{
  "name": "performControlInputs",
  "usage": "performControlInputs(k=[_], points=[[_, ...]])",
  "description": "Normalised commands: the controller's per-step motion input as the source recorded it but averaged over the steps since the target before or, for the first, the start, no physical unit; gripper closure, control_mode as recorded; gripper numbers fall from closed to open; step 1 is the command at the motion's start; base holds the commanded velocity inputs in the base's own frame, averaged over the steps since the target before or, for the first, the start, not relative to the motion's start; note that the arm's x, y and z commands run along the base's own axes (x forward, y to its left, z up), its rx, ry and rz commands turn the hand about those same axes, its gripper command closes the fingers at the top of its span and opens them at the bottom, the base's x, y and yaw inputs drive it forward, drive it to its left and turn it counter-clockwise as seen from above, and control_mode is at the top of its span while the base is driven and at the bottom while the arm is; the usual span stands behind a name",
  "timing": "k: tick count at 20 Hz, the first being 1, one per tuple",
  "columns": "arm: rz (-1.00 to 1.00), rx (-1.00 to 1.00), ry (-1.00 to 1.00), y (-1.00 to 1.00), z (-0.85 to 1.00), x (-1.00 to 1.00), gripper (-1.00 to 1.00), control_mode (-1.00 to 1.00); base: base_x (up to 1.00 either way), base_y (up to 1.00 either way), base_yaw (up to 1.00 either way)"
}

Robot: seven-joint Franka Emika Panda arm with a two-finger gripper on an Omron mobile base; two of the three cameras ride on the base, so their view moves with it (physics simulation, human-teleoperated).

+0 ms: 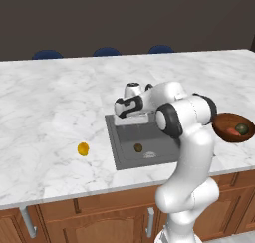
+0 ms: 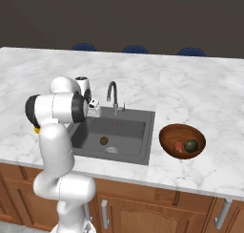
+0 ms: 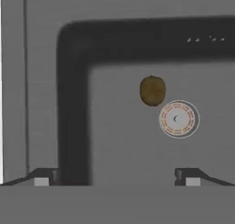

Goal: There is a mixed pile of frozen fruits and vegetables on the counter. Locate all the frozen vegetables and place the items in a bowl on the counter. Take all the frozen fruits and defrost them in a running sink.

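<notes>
Sink (image 2: 138, 132): held olive-brown fruit (image 3: 152, 90) beside drain (image 3: 179, 119), set there for defrosting. Claw (image 3: 117, 179) hung above, fingers apart, empty. Bowl (image 2: 167, 140) held both vegetables. Yellow-orange fruit (image 1: 83, 149) lay on counter (image 1: 50, 102), awaiting transfer.

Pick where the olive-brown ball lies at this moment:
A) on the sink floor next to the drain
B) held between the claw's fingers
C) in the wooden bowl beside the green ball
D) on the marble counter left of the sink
A: the olive-brown ball rests on the floor of the sink beside the round drain, apart from the open claw above it.
</notes>
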Motion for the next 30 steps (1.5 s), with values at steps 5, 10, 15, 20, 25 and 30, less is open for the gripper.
performControlInputs(k=[5,10,15,20,25,30], points=[[0.11,-0.02,-0.13,0.61,0.41,-0.36,-1.0,-1.0,0.0,0.0,0.0],[0.18,-0.05,-0.13,0.76,0.14,-0.35,-1.0,-1.0,0.0,0.0,0.0],[0.16,-0.04,-0.04,0.82,0.0,-0.22,-1.0,-1.0,0.0,0.0,0.0],[0.04,-0.01,0.0,0.74,0.0,-0.01,-1.0,-1.0,0.0,0.0,0.0],[0.0,0.01,0.08,0.58,0.0,0.0,-1.0,-1.0,0.0,0.0,0.0],[-0.11,0.08,0.03,0.28,-0.11,-0.13,-1.0,-1.0,0.0,0.0,0.0]])
